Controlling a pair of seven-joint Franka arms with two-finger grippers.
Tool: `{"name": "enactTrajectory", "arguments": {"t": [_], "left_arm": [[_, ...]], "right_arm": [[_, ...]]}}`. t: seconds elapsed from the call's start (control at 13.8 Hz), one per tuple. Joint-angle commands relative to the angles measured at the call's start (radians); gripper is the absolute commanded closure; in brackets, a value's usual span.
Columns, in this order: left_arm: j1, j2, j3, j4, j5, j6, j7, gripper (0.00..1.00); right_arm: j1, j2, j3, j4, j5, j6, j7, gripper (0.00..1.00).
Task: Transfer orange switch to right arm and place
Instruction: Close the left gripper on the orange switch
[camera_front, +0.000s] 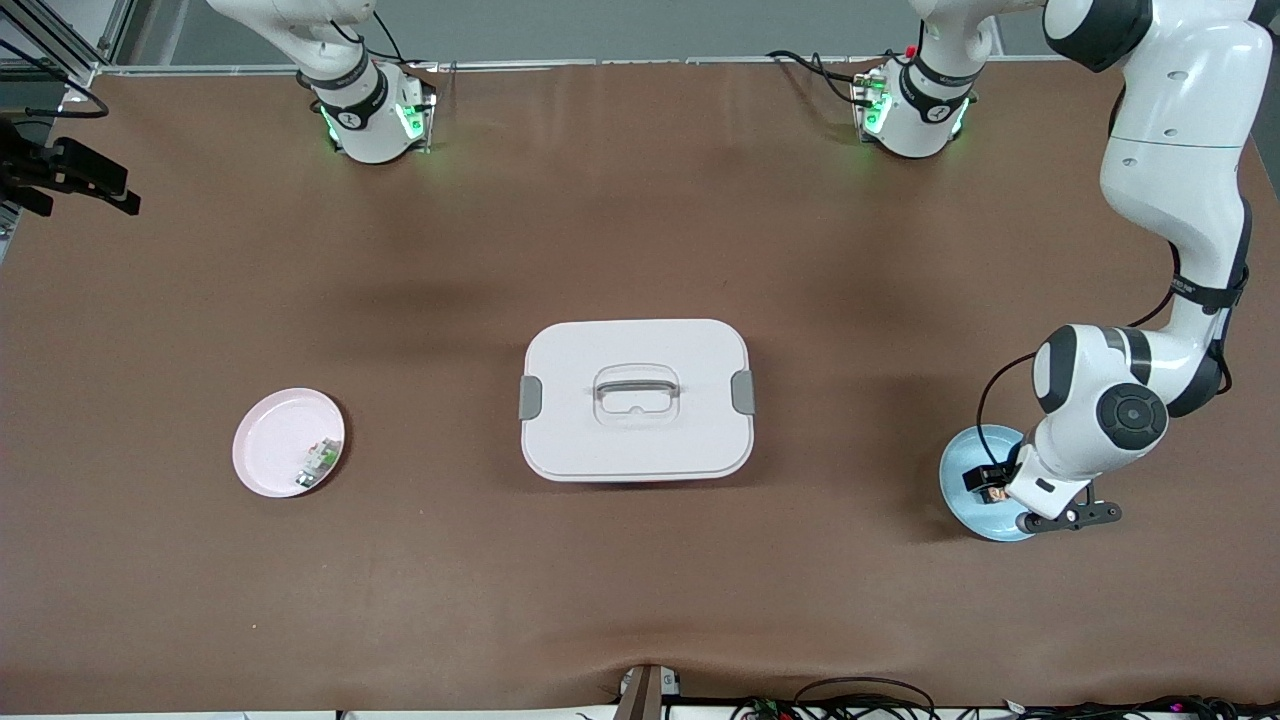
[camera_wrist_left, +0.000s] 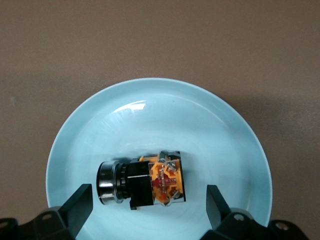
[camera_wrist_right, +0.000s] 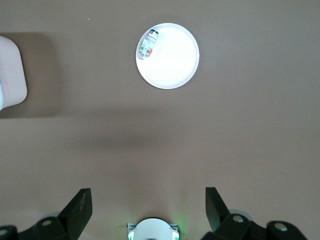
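Left gripper (camera_wrist_left: 145, 210): lowered over the pale blue plate (camera_front: 962, 490) at the left arm's end of the table, fingers (camera_wrist_left: 80, 205) spread wide and holding nothing; no contact with the part is visible. The orange switch (camera_wrist_left: 145, 181) lies on its side in the plate's well, in the gap between the two fingers and apart from both, in the left wrist view. Its appearance: a black blocky body, an orange face with red and metallic contacts at one end, and a dark ribbed round collar at the other end. In the front view the switch (camera_front: 990, 485) shows just beside the left arm's wrist, on the plate. Right gripper (camera_wrist_right: 145, 210): raised high over the table near its own base, arm waiting, fingers likewise wide apart and empty. Other items noted: a white lidded box (camera_front: 637, 398) at table centre and a pink plate (camera_front: 272, 435) toward the right arm's end, carrying a small greenish-white part (camera_front: 318, 463).
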Motion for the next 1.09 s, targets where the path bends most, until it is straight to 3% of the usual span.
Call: {"name": "enactTrajectory", "arguments": {"t": [0.0,0.43,0.58,0.72,1.01], "left_arm": [[0.010,0.024,-0.004,0.037,0.007,0.005,0.018,0.00],[0.027,0.045,-0.004,0.044,0.007,0.034,0.021,0.04],[0.027,0.048,-0.004,0.044,0.006,0.034,0.021,0.15],[0.027,0.045,-0.004,0.044,0.004,0.034,0.012,0.33],[0.028,0.033,-0.011,0.041,0.004,0.034,0.010,0.89]], "right_arm": [[-0.018,0.014,0.014,0.026,-0.014,-0.013,0.011,0.00],[-0.015,0.014,0.014,0.026,-0.012,-0.015,0.004,0.00],[-0.015,0.014,0.014,0.026,-0.009,-0.015,0.014,0.00],[-0.015,0.013,0.014,0.026,-0.007,-0.015,0.014,0.00],[-0.015,0.013,0.014,0.027,-0.009,-0.015,0.013,0.00]]}}
